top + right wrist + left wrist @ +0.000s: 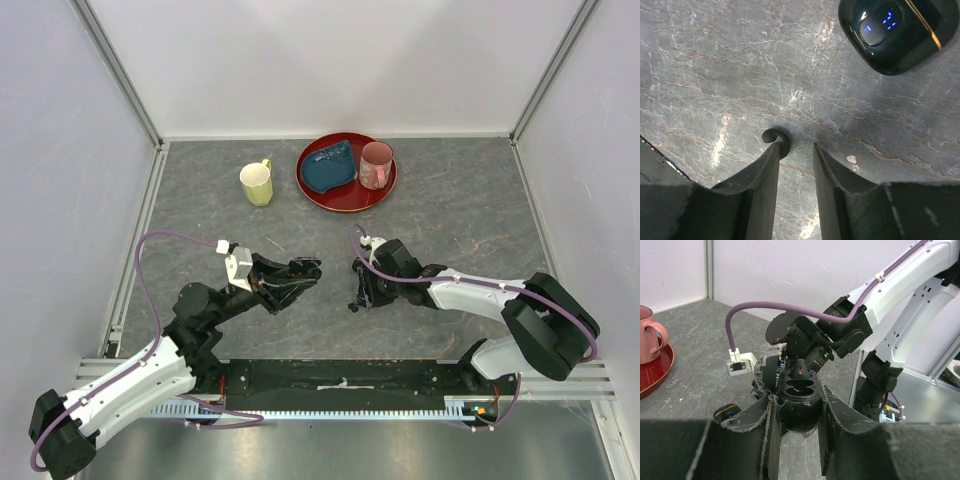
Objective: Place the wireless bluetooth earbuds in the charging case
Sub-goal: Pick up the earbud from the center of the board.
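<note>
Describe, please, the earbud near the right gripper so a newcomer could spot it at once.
On the grey marbled tabletop, look past the jaws of the right gripper in the right wrist view. The earbud is the tiny black comma shape at one jaw's tip. Its neighbour, the charging case, is a far larger glossy oval with blue lights.

left hand (pixel 797 395) reaches sideways and high, its fingers clamped on the charging case (pixel 797 412); right hand (pixel 796 147) points straight down, fingers slightly apart.
</note>
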Motion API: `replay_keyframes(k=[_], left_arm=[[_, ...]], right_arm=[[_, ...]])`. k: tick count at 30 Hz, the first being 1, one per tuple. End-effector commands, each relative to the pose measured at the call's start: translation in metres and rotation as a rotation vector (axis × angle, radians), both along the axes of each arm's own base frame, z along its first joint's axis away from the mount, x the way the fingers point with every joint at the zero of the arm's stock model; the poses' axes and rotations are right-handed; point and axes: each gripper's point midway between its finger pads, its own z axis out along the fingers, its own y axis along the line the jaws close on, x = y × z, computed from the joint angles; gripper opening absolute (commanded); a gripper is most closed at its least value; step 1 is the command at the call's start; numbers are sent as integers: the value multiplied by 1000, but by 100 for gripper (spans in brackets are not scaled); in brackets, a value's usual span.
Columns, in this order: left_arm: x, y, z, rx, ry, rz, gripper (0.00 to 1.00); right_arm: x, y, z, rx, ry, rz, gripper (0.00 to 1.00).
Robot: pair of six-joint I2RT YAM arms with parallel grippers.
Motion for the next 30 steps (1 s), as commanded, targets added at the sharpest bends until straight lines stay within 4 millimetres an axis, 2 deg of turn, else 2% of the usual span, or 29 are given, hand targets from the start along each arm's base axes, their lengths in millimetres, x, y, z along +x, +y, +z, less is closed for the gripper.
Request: replay_keyframes(k=[1, 14, 23, 30], left_arm=[[-4, 0, 15, -50, -24, -15, 2], [-4, 0, 12, -46, -19, -12, 2], [-4, 2, 11, -50, -16, -6, 2], [-3, 3, 9, -47, -9, -2, 2]], right_arm=[[-6, -1, -7, -24, 23, 41, 40], [-19, 5, -14, -22, 54, 71, 39], [-20, 7, -18, -21, 60, 64, 35], [-19, 11, -16, 5, 60, 54, 21]])
